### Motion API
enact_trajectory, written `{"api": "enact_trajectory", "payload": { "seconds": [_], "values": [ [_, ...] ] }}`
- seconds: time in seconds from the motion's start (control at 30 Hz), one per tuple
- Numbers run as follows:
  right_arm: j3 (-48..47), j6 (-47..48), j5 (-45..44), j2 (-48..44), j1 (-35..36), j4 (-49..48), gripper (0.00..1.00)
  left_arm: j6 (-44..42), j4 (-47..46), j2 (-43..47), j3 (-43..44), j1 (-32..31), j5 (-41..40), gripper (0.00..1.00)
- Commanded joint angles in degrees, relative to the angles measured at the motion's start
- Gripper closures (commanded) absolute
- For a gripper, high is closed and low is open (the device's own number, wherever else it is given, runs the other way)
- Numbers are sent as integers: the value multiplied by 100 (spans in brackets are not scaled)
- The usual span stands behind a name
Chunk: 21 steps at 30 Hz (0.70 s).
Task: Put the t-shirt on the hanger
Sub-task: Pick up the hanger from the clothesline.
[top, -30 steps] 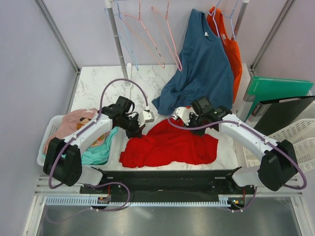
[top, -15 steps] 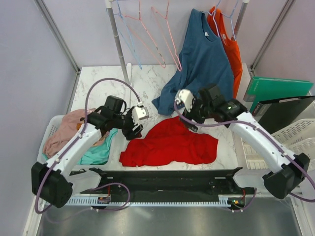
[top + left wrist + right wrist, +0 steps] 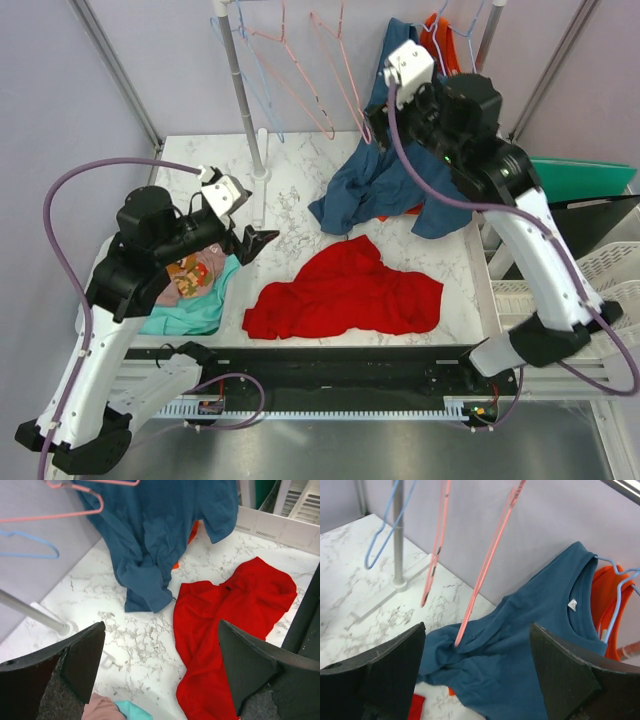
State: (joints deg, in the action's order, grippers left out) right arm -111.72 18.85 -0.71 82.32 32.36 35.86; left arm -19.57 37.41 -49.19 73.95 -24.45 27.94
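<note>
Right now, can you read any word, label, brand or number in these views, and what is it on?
No text is readable in any view.
White tag inside the collar of the blue shirt: too small to read.
Printed picture on the pink cloth at the left: blurred, no letters can be made out.

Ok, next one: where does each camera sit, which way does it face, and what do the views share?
Top external: fixed above and behind the bases, looking down over the marble table; both arms show, with the left tool and the right tool open.
Left wrist: on the left arm, looking down across the table at the t-shirt and the dark blue shirt; its own fingers frame the bottom.
Right wrist: on the right arm, held high, facing the pink hanger; its fingers fill the lower corners.
Shared: the dark blue shirt appears in all three.
</note>
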Motion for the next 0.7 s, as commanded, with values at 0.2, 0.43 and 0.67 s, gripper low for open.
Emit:
{"api": "enact_trajectory", "payload": {
  "seconds": [0.2, 0.43, 0.67],
  "values": [
    [-2161, -646, -1133, 2374, -133, -518, 10, 894, -409, -91, -425, 19, -729, 1],
    [-1897, -777, -1089, 2964, -212, -1107, 18, 780, -568, -117, -618, 28, -729, 1],
    [-1827, -998, -896, 2974, -309, -1458, 92, 551, -691, -56, -786, 28, -1054, 1]
  ]
}}
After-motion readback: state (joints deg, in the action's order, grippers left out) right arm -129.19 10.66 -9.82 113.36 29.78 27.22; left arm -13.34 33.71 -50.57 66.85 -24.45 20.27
